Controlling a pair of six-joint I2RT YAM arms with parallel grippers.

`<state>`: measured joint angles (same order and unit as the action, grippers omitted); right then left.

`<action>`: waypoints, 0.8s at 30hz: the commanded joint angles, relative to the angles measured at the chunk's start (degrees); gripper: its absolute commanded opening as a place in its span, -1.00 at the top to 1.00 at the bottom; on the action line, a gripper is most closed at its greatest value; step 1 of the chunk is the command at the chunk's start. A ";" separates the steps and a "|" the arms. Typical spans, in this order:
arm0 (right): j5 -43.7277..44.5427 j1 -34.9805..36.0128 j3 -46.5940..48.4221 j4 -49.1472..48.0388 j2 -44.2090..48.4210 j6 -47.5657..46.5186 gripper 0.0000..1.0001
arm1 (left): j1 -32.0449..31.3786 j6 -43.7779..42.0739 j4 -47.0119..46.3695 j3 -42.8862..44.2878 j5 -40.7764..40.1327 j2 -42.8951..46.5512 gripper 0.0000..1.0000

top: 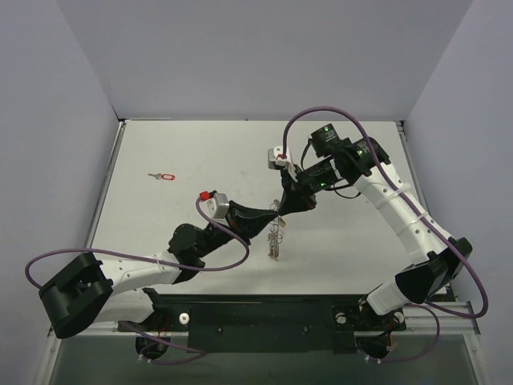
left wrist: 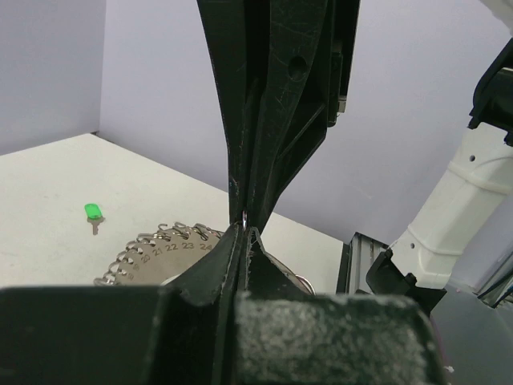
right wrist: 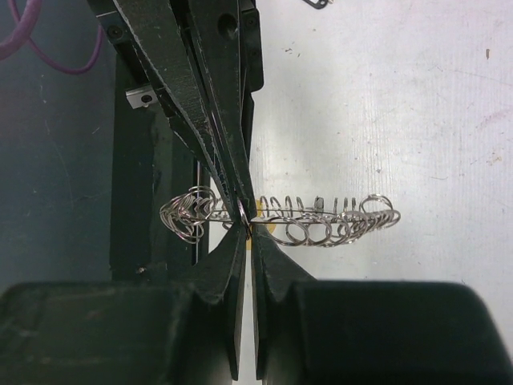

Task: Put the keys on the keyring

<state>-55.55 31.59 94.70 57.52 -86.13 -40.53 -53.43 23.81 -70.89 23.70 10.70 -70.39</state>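
Observation:
The keyring [top: 276,238] hangs on edge above the table's middle, held between both grippers. In the right wrist view it is edge-on [right wrist: 337,223], a silver hoop rimmed with small wire loops. In the left wrist view its numbered face and looped rim [left wrist: 160,250] show. My left gripper [top: 269,220] [left wrist: 244,230] is shut on its rim. My right gripper [top: 286,205] [right wrist: 247,222] is shut on the same spot, tip to tip with the left. A red-headed key [top: 164,176] lies on the table at the far left. The same key [left wrist: 93,213] looks green in the left wrist view, beyond the ring.
A small dark object [right wrist: 317,3] lies on the table at the top edge of the right wrist view. Raised rails run along the table's left edge [top: 107,188] and right edge [top: 410,160]. Purple cables loop from both arms.

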 commanded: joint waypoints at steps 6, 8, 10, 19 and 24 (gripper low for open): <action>9.57 0.84 1.98 4.18 1.31 1.69 1.00 | 0.17 -4.55 14.26 1.87 -0.77 8.94 0.43; 11.86 1.36 2.33 5.23 1.23 1.25 1.00 | 0.17 -6.14 17.96 2.05 -0.85 11.05 0.29; 13.97 2.06 3.29 7.42 0.96 0.28 1.00 | 0.17 -8.24 22.26 2.49 -0.51 12.99 0.25; 24.77 7.07 10.86 22.10 -4.49 -7.63 1.00 | -0.27 -21.87 38.11 8.37 4.42 12.92 0.23; 27.07 8.92 10.69 22.64 -4.93 -8.25 1.00 | -0.54 -25.92 31.79 8.99 5.64 9.49 0.23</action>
<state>-31.57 39.31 103.57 73.14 -90.72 -46.87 -53.58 3.57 -36.21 29.95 13.98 -58.74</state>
